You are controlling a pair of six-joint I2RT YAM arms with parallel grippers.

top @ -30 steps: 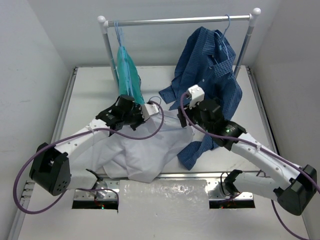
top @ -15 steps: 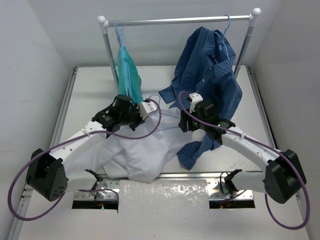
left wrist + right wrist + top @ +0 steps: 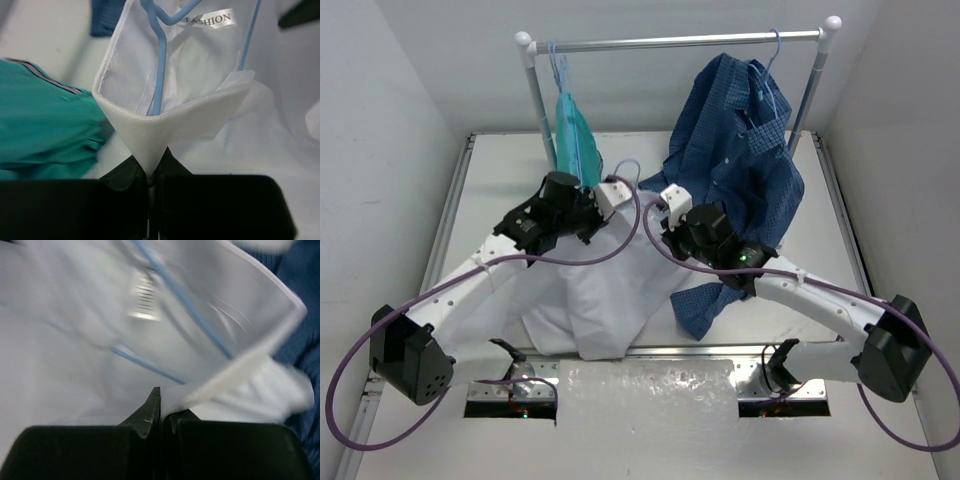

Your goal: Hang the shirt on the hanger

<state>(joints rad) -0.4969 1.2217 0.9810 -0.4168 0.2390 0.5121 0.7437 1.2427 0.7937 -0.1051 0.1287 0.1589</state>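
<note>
Here both hands grip the collar of the white shirt (image 3: 600,300), one on each side. In its own wrist view the left hand (image 3: 149,176) is closed tight on the folded edge of the collar (image 3: 150,127), with the fabric rising out of the pinch in a point. The right hand (image 3: 161,412) is likewise closed on the opposite collar edge, though that view is blurred.

The pale-blue wire hanger (image 3: 159,75) sits inside the neck opening. Its wire runs down past the sewn label (image 3: 209,19) and under the collar band, and from above its hook (image 3: 627,168) pokes up between the two hands. The shirt's neck is raised off the bench (image 3: 490,190), while the body drapes down toward the near edge, where the lower part lies bunched on the surface.

The step looks like seating the shoulders over the hanger arms, and I judge it mostly done at the neck. How well the shoulders sit cannot be told, since the cloth hides the wire ends.

The next move probably calls for both hands to lift together and level, so the thin fabric does not slide off one arm of the wire. The hook then needs a free stretch of the rail (image 3: 670,42), between the teal garment (image 3: 575,140) and the dark blue checked shirt (image 3: 740,130).
</note>
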